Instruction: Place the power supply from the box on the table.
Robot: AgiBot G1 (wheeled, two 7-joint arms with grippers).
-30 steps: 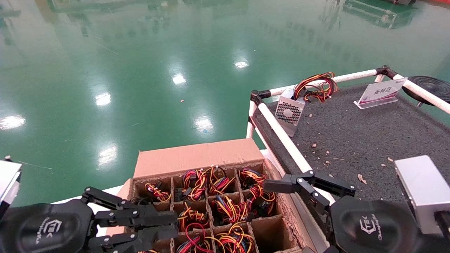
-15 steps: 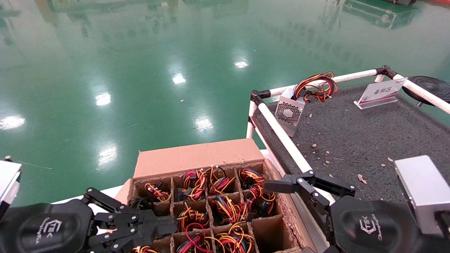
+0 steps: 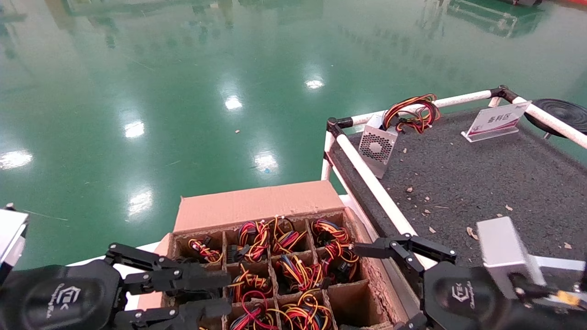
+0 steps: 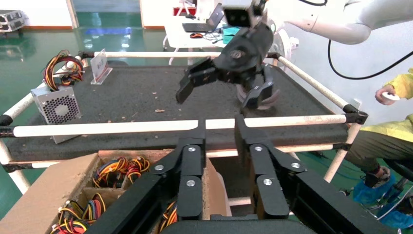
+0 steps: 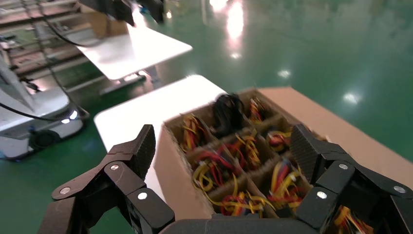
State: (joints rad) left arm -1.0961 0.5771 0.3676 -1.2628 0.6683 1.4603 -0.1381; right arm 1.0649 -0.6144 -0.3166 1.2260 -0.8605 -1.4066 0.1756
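Progress check: nothing lifted, one unit already on the table

Starting at your left, the left gripper (image 3: 215,293) is hovering over the near-left cells of the box (image 3: 257,206), and its fingers are standing apart in the head view with only air between them; it is gripping nothing. Moving right, you are looking at cardboard grid cells crowded with red, yellow and orange wire bundles (image 3: 293,270). The silver bodies are sitting down in the cells out of sight, so you cannot tell which unit is the intended power supply; none is raised above the dividers. Further right, the right gripper (image 3: 390,284) is hanging over the box's right edge beside the white rail (image 3: 367,178), jaws spread wide and empty, as the right wrist view confirms. Beyond it, on the table (image 3: 481,183), a silver unit (image 3: 378,146) with a round fan grille is resting against the far-left corner rail. Judging from this, the grasp, the lift and the set-down are all waiting on you.
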